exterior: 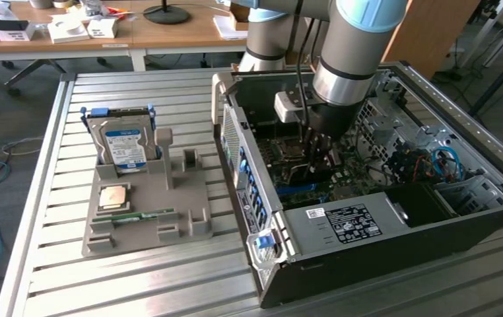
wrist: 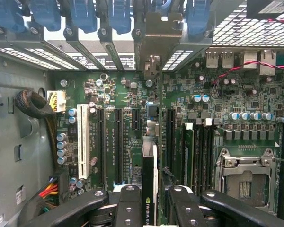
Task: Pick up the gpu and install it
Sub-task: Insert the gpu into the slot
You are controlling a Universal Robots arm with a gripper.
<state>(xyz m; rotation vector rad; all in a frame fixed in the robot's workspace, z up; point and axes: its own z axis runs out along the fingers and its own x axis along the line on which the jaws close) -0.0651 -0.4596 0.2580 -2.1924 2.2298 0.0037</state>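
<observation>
A slatted metal desk (exterior: 146, 277) carries an open computer case (exterior: 393, 218) along its edge at the exterior view's right, and a grey parts holder (exterior: 150, 205) nearer the opposite edge; wooden tables stand behind. The holder bears a hard drive (exterior: 124, 146), a processor chip (exterior: 114, 196) and a memory stick (exterior: 148, 215). My arm reaches down into the case, over the motherboard (wrist: 128, 99). In the wrist view my tool (wrist: 149, 208) is clamped on the gpu (wrist: 149, 175), which stands on edge between the two black fingers (wrist: 128, 203), its dark edge with a green logo facing the camera. The card hangs just above the board, among the long expansion slots (wrist: 119, 144) beside the white slot (wrist: 84, 142); I cannot tell whether it touches a slot. I judge the card light, stiff and fragile: its edge connector and fan tolerate little side load, so the board's flat faces, as now held, are the proper grip.
</observation>
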